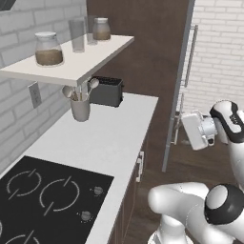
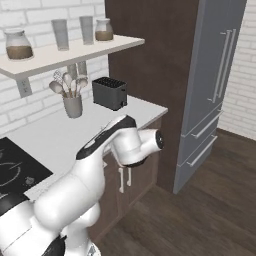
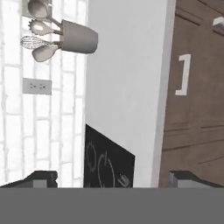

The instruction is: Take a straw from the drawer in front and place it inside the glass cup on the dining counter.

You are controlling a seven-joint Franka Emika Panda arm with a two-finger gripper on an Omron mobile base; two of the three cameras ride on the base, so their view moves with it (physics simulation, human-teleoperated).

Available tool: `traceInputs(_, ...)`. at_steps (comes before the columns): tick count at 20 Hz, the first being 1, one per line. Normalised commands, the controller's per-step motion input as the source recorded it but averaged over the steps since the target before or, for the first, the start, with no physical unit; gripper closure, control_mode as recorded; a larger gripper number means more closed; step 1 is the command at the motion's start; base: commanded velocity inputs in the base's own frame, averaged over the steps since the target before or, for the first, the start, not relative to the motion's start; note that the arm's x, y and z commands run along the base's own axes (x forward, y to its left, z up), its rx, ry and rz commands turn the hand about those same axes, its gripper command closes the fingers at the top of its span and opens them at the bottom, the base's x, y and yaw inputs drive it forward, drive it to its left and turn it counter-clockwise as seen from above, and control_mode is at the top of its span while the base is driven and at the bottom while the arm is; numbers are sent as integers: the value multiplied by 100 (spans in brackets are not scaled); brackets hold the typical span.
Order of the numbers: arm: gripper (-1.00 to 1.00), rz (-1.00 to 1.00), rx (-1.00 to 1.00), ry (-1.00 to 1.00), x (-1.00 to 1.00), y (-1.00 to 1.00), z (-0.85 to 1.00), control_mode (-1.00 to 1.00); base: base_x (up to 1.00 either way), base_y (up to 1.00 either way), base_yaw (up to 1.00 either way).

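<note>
White tabletop (image 1: 109,138): grey utensil crock (image 1: 80,109), black toaster (image 1: 106,91), black cooktop (image 1: 43,200).
Gripper (image 3: 113,179) wide open, empty, facing brown cabinet fronts (image 3: 197,109).

The dark brown drawer (image 3: 199,87), flat-fronted with a white handle, sits fully closed.

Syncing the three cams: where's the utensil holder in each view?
Left base view: utensil holder left of centre, under the shelf, beside the toaster.
Right base view: upper left, left of the toaster.
Hand view: top left, rolled sideways.
Shared landmark: black cooktop.
</note>
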Motion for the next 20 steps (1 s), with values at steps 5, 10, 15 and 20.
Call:
traceInputs(5, -100, 0, 17, -2, 17, -1, -99, -100, 0, 0, 0)
traceInputs(10, -100, 0, 5, -1, 33, 0, -87, -100, 0, 0, 0)
traceInputs(15, -100, 0, 0, 0, 41, 1, -80, -100, 0, 0, 0)
traceInputs(20, -100, 0, 0, 0, 55, 16, -72, -100, 0, 0, 0)
